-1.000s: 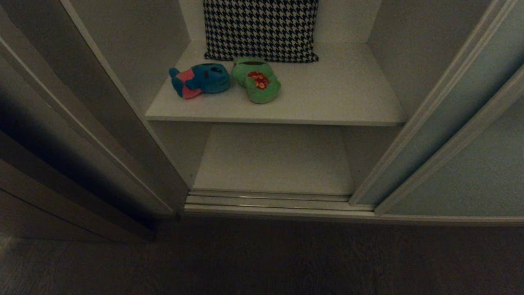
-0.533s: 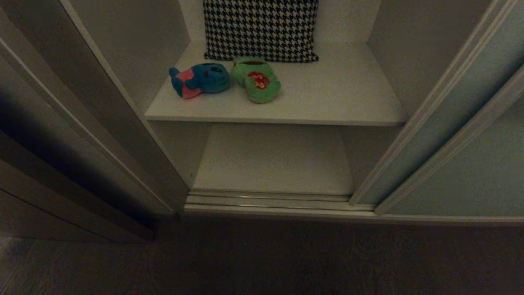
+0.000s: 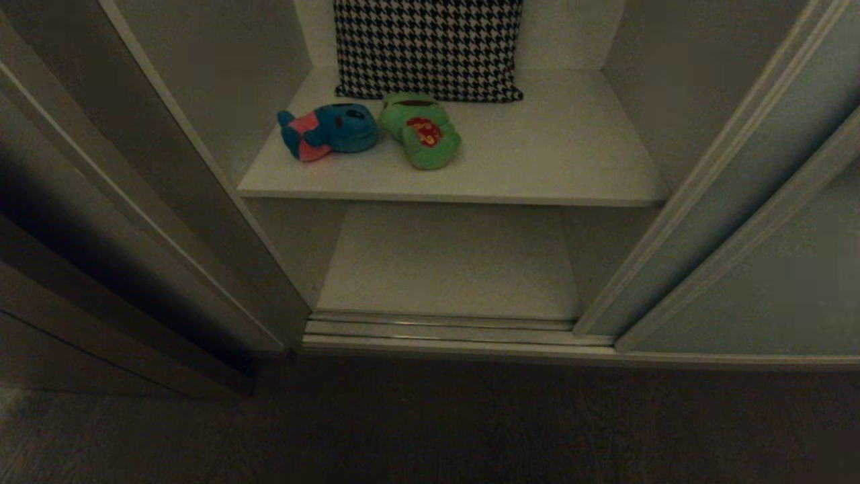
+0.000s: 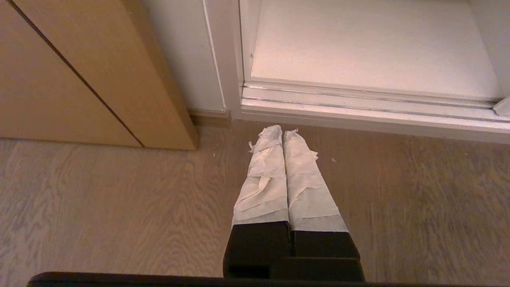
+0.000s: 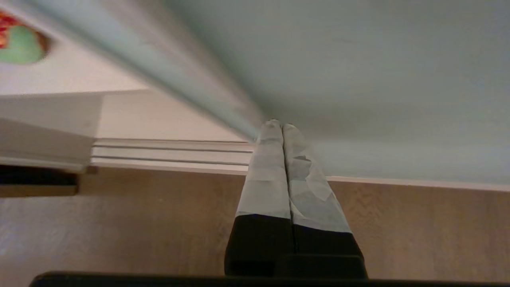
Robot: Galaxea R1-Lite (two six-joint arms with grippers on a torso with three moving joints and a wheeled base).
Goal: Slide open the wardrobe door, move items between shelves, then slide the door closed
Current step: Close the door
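- Head view: the wardrobe is seen open, the sliding wardrobe door [image 3: 759, 222] pushed off to the right. On the upper shelf [image 3: 551, 154] the blue creature [image 3: 329, 131] and the green frog [image 3: 422, 134] are laid side by side, touching, just in front of a houndstooth cushion [image 3: 428, 47]. The lower shelf [image 3: 450, 262] is seen bare beneath them. Neither arm is caught in this view.
- Left wrist view: the left gripper [image 4: 283, 133] is seen with its taped fingers pressed together, nothing held, hanging over the wooden floor [image 4: 99, 207] just short of the door track [image 4: 358, 107], beside the lower shelf's left corner.
- Right wrist view: the right gripper [image 5: 277, 124] is shown with fingers closed flat against each other, empty, its tips near the pale door panel by its frame edge; contact cannot be judged. The frog is glimpsed well off toward the opening.
- The relation that matters: both toys are lying toward the left half of the upper shelf, up and to the left of the right gripper, the frog being the nearer one to it. The frog's long axis is run front to back, the blue creature's across the shelf. A reach up past the door edge is judged to be needed, with the fingers parted first.
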